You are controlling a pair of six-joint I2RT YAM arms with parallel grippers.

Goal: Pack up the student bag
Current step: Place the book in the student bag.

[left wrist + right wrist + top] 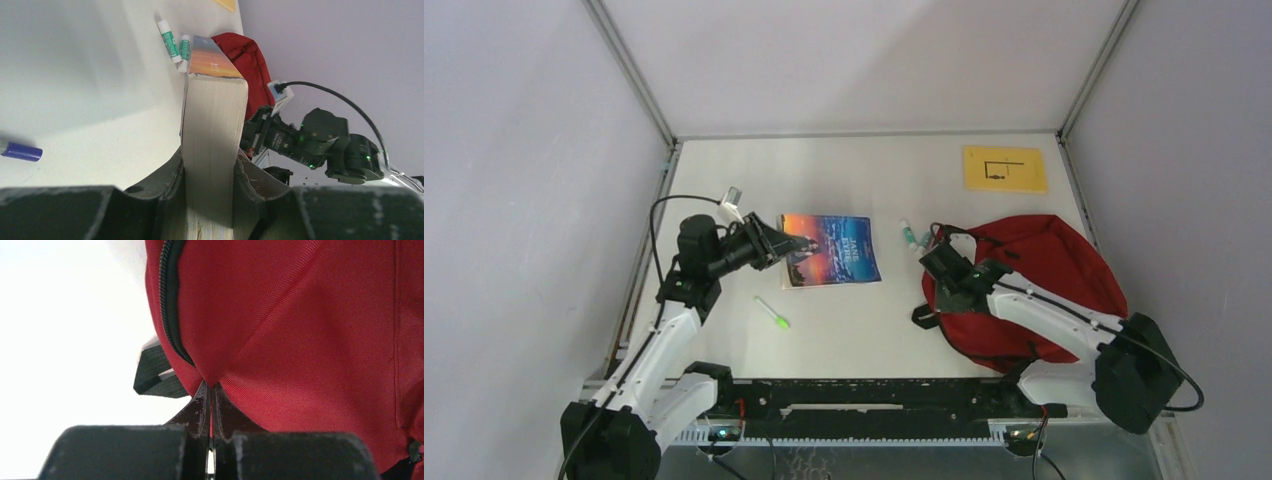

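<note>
Red bag [310,330] in R end effector [210,389]

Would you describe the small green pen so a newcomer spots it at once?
From the red student bag on the right, cross left to the colourful book. The pen lies alone on the book's near side, slim with a bright green tip, unlike the two stubby tubes by the bag.
</note>
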